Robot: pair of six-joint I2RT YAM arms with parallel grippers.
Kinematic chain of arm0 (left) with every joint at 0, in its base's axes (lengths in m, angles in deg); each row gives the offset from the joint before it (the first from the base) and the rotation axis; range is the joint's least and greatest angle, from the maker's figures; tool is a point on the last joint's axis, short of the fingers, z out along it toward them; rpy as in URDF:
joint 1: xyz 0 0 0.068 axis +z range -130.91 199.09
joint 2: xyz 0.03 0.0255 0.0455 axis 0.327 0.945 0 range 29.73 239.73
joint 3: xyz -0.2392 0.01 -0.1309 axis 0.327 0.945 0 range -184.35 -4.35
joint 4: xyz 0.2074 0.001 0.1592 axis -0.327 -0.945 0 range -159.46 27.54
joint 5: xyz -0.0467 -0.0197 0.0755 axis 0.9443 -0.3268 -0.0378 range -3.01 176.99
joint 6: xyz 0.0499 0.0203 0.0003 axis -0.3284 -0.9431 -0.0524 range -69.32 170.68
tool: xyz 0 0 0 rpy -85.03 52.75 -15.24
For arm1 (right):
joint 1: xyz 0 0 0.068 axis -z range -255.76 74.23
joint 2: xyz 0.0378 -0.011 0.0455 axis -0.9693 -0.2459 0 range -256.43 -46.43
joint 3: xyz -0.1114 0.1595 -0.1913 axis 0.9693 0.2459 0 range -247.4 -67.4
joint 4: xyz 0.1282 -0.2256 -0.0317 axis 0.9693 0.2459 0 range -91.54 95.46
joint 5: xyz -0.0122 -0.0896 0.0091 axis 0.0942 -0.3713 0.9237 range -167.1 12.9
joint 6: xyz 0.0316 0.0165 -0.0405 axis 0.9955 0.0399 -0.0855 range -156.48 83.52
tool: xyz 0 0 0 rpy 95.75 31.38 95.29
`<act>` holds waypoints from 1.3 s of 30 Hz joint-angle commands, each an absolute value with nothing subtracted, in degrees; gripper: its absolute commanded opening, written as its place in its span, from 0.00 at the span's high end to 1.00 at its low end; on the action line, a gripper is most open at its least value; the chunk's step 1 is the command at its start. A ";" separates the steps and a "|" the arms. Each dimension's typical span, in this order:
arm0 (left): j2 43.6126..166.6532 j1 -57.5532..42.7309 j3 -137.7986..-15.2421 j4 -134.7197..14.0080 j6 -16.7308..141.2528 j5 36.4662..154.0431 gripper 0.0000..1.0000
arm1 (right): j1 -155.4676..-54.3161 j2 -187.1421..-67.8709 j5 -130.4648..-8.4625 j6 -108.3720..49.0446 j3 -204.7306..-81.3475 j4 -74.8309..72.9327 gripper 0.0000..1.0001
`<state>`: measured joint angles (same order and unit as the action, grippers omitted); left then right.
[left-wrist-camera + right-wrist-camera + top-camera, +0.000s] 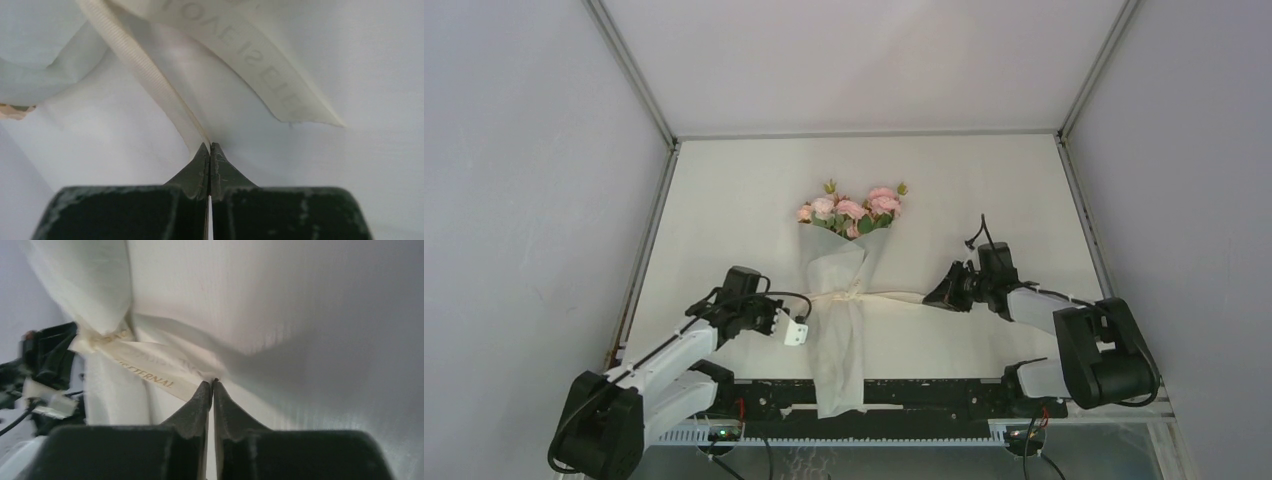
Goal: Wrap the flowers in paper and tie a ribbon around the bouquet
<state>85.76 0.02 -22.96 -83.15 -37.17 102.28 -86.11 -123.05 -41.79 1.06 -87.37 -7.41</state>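
The bouquet lies in the middle of the table, pink flowers (854, 208) at its far end and the white paper (839, 340) sheathing the stems down to the near edge. The cream ribbon (894, 296) crosses the paper's pinched waist. My left gripper (788, 312) sits just left of the waist, shut on one ribbon strand (150, 75) that runs into its tips (210, 145). My right gripper (932, 297) is to the right, its jaws pressed together on the printed ribbon end (150, 371) at its tips (213, 381). In the right wrist view the paper (95, 285) bunches at the knot.
Grey enclosure walls stand on three sides of the white table (724, 200). A black rail (924, 395) runs along the near edge between the arm bases. A white tag (796, 333) hangs from the left wrist beside the paper.
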 commanded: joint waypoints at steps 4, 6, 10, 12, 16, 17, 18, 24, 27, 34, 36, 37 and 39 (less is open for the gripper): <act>81.78 -8.11 -26.75 -91.90 -24.86 99.09 1.00 | -96.66 -117.08 -62.62 -6.28 -101.78 10.04 0.67; 81.21 -8.16 -25.72 -91.53 -25.80 98.47 1.00 | -101.24 -113.48 -68.98 -6.24 -104.83 11.74 0.61; 80.60 -8.16 -24.50 -89.70 -25.74 97.94 1.00 | -111.91 -114.76 -68.64 -5.96 -107.87 6.81 0.54; 80.31 -8.16 -24.16 -88.76 -25.37 98.54 1.00 | -113.74 -119.00 -63.48 -3.56 -109.27 3.84 0.54; 80.03 -8.16 -23.40 -87.87 -25.30 99.34 1.00 | -115.41 -126.66 -57.62 0.88 -110.97 -3.51 0.56; 79.94 -8.23 -23.30 -87.84 -25.23 99.37 1.00 | -115.65 -128.45 -56.70 1.50 -112.01 -4.32 0.56; 79.79 -8.24 -23.25 -87.70 -25.05 99.38 1.00 | -115.88 -130.11 -56.36 1.69 -113.17 -4.33 0.56; 79.23 -8.32 -23.06 -87.69 -23.30 99.94 1.00 | -116.21 -135.80 -53.84 2.88 -115.99 -6.84 0.64; 79.21 -8.32 -22.73 -87.56 -23.96 99.87 1.00 | -116.23 -137.14 -53.61 3.52 -116.01 -6.82 0.65; 79.56 -8.59 -22.72 -86.55 -24.20 100.17 1.00 | -115.81 -139.00 -51.57 4.58 -116.38 -9.23 0.65; 79.56 -8.67 -22.64 -86.49 -24.29 100.09 1.00 | -115.86 -139.44 -51.46 4.74 -116.45 -9.59 0.77; 79.55 -8.68 -22.48 -86.41 -24.29 100.09 1.00 | -115.86 -139.56 -51.44 4.74 -116.45 -9.70 0.87; 79.55 -8.64 -22.31 -86.38 -24.29 99.91 1.00 | -115.80 -139.06 -51.19 4.14 -116.45 -9.68 1.00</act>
<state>79.92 -8.27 -23.81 -87.74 -24.74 99.13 -115.75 -139.53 -52.44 3.95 -114.06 -6.43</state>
